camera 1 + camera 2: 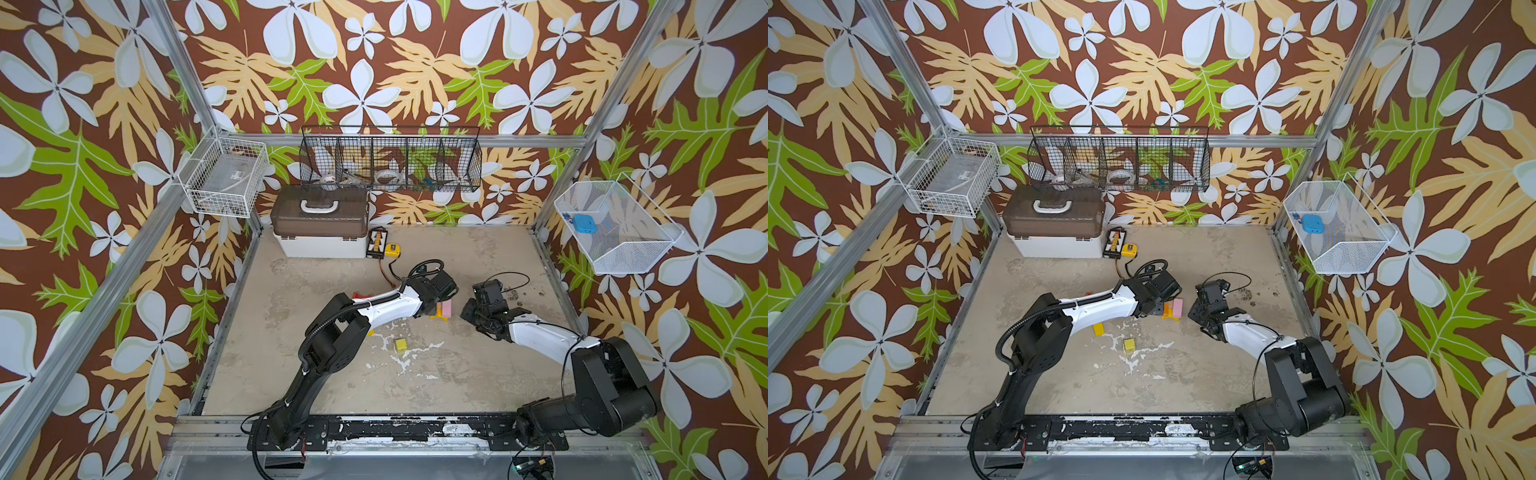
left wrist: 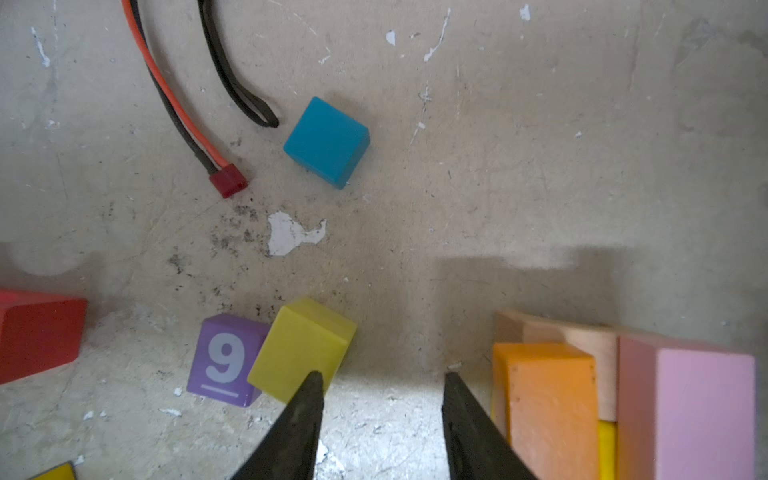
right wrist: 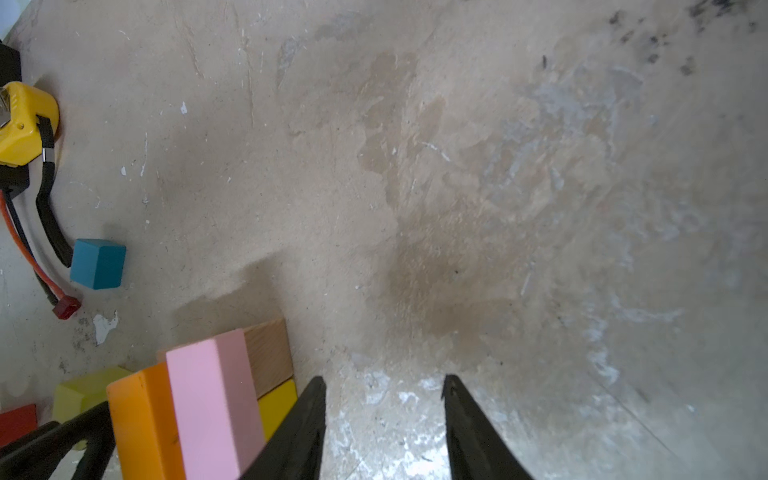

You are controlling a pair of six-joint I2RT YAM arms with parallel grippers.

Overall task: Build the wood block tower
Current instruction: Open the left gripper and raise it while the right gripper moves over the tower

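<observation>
In both top views the tower (image 1: 444, 309), a low stack with a pink block (image 1: 1177, 306) uppermost, stands near the middle of the surface (image 1: 478, 374), between the left hand (image 1: 1158, 308) and the right hand (image 1: 468, 312), each just beside it; a loose yellow cube (image 1: 401, 344) lies nearer the front, well apart; the toolbox (image 1: 320, 226) and the tape measure (image 1: 391, 249) are at the back. In the left wrist view the two fingers of the left hand stand apart with only bare surface between them, so it holds nothing; next to one finger is the orange block (image 2: 548, 407) of the tower, with a tan block (image 2: 582, 345) behind it; by the other finger a second yellow cube (image 2: 301, 347) touches a purple cube (image 2: 226, 359) marked with a white 9; a teal cube (image 2: 326, 141), a red block (image 2: 39, 336) and a cable (image 2: 227, 185) lie further off. In the right wrist view the right hand is also parted and empty; the tower stands just beside one finger, with a yellow block (image 3: 278, 407) under the tan one.
</observation>
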